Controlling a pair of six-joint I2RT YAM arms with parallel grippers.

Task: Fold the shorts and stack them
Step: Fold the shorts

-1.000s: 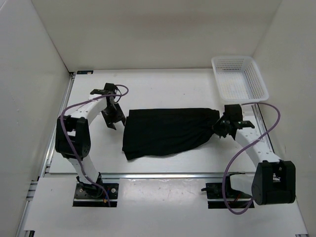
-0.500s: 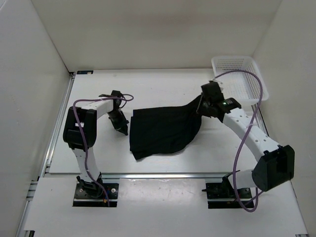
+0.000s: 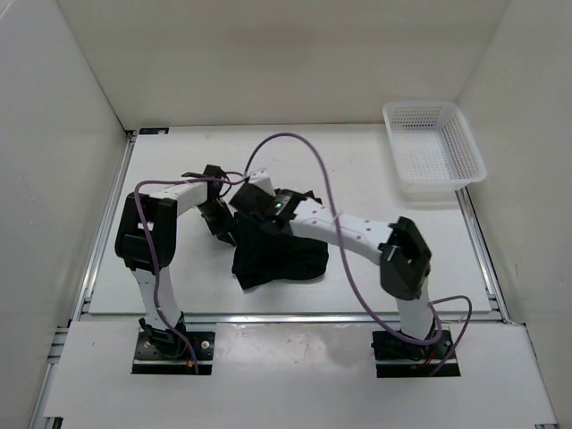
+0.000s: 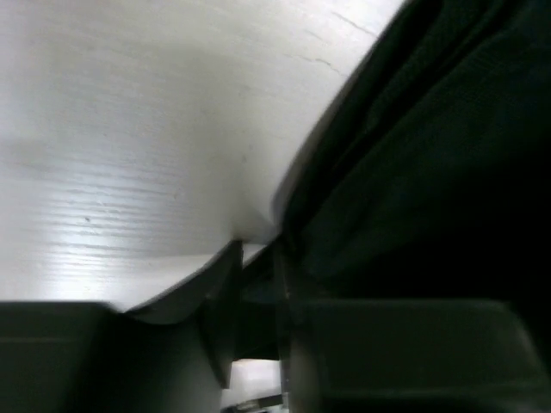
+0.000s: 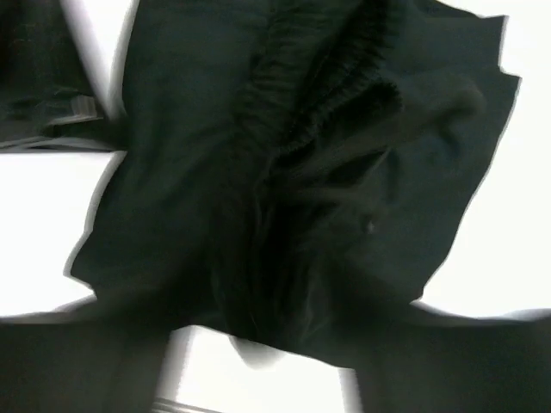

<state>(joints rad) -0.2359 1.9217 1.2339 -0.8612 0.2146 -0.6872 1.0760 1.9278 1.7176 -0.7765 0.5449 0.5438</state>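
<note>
Two grippers crowd one side of the shorts [image 3: 279,257], which lie on the table [image 3: 375,179] as a bunched, doubled-over heap, well apart from the basket [image 3: 433,147]. The cloth sits directly under and ahead of the right gripper [image 3: 257,207], whose arm reaches clear across the heap. In its wrist view the gathered waistband [image 5: 336,95] runs away from the jaws and the fabric spreads to both sides of them. Those jaws stand apart with cloth lying loose between them, so I judge nothing is pinched, though the view is blurred.

The left gripper [image 3: 223,231] points down at the heap's edge. The cloth is touching or just beside one finger, on the side toward the other arm. Its wrist view shows only a narrow slot between the fingers; whether they are shut, or nip a fold, I cannot tell.

The step in hand looks like the first fold, one end laid over onto the other. The result is rumpled, not flat. Next, I judge, the right jaws should lift clear without dragging the top layer. Both should then take fresh corners to square the heap before another fold and the stacking.
</note>
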